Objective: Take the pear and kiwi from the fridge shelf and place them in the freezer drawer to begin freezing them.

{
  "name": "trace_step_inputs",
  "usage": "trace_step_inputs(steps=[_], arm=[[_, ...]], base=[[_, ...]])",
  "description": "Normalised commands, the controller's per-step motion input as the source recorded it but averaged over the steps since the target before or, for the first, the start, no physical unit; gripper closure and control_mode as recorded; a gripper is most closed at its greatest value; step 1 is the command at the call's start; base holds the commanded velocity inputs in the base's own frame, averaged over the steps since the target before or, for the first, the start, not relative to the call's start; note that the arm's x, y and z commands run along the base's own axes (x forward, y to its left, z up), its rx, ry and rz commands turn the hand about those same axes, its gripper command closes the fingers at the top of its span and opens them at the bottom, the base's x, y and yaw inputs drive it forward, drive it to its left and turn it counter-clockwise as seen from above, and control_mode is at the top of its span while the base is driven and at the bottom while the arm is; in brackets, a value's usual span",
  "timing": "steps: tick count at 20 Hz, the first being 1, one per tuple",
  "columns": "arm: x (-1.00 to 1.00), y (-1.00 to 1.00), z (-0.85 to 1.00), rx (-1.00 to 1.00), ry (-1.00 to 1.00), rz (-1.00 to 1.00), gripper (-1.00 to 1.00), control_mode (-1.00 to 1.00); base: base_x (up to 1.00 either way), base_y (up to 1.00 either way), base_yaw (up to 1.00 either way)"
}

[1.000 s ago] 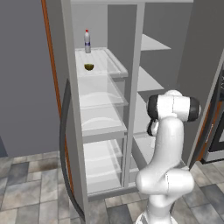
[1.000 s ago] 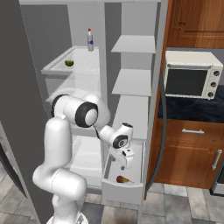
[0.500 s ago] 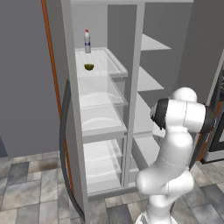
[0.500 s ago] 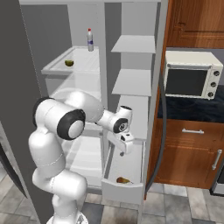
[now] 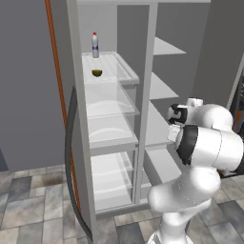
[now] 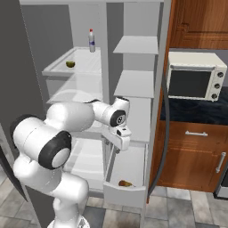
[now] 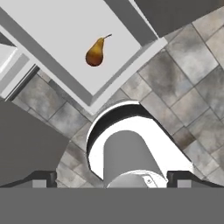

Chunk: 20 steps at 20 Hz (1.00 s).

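Observation:
A golden-brown pear (image 7: 97,51) with a stem lies on the white floor of the open freezer drawer (image 7: 52,30), and it shows as a small brownish fruit (image 6: 125,183) low in that drawer (image 6: 124,195). The kiwi (image 5: 96,73), small, rounded and olive-green, sits (image 6: 70,64) near the front of the ribbed white fridge shelf (image 5: 116,66) at the top left. My gripper (image 6: 120,141) hangs above the drawer, pointing down. In the hand view its tips (image 7: 112,177) stand wide apart, open, with nothing between them.
A small bottle (image 5: 95,45) stands at the back of the same shelf. Clear-fronted bins (image 5: 112,109) sit below it, and narrow grey shelves (image 6: 136,82) run up the right compartment. The fridge door (image 5: 28,95) stands open at left. A toaster oven (image 6: 196,82) rests on wooden cabinets (image 6: 196,151).
My hand has risen from just over the drawer to mid-height, and the elbow has swung outward. The pear stays in the drawer and the kiwi on the shelf.

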Motion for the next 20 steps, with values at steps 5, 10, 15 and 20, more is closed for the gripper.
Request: trace_step_inputs(steps=[5, 10, 15, 20], arm=[[-0.83, 0.45, 0.35, 0.0, -0.07, 0.0, -1.0, -1.0], [-0.82, 0.5, 0.14, 0.0, -0.1, 0.0, -1.0, -1.0], [-0.65, 0.55, 0.0, 0.0, -0.04, 0.0, -1.0, -1.0], [-0.15, 0.35, -0.08, 0.0, 0.06, 0.04, -1.0, -1.0]], base=[[0.0, 0.0, 0.0], [0.0, 0.0, 0.0], [0.0, 0.0, 0.0], [0.0, 0.0, 0.0]])
